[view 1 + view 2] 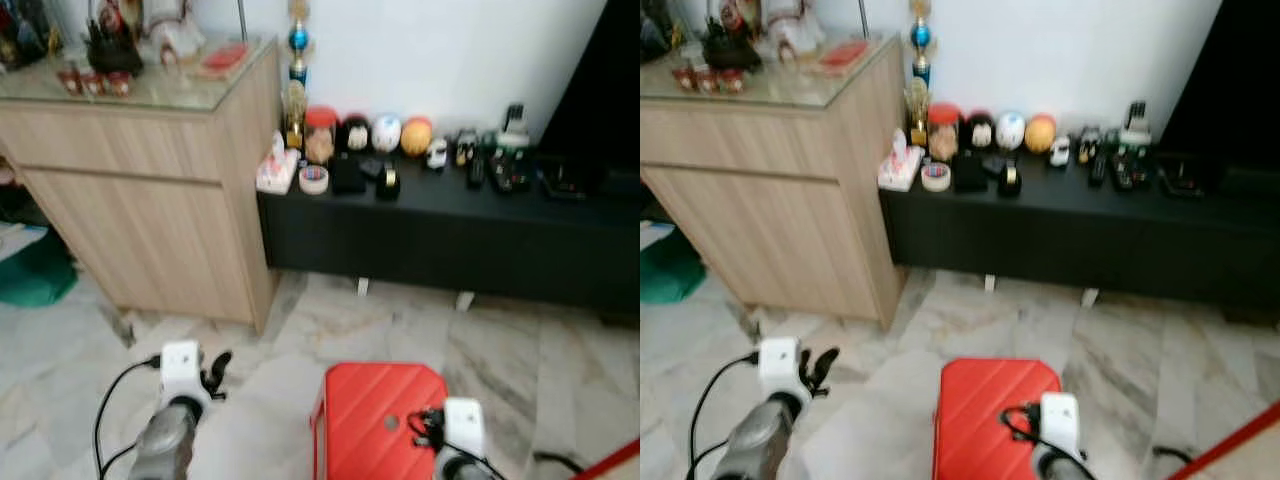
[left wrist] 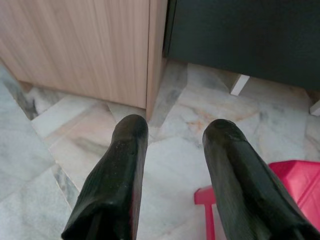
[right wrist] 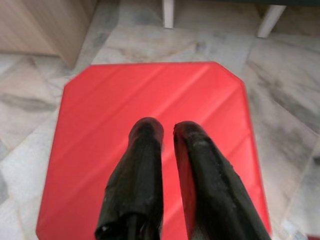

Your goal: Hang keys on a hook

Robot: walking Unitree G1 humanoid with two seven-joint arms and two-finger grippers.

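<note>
My left gripper (image 1: 215, 372) hangs low over the marble floor near the corner of the wooden cabinet (image 1: 150, 220). In the left wrist view its fingers (image 2: 120, 165) stand apart with nothing between them, so the left gripper (image 2: 175, 132) is open. My right gripper (image 1: 425, 425) hovers just above a red plastic stool (image 1: 375, 405). The right wrist view has the right gripper (image 3: 167, 131) with fingertips nearly together and holding nothing. Small dark items (image 1: 350, 172) lie on the black low bench (image 1: 450, 240), too blurred to identify.
The cabinet's glass top (image 1: 150, 90) carries ornaments. On the bench stand a tape roll (image 1: 313, 180), a red-lidded jar (image 1: 320, 135), round figures, small toy figures and remotes (image 1: 500, 165). A green object (image 1: 35, 275) lies on the floor at left. Marble floor (image 1: 560, 360) stretches before the bench.
</note>
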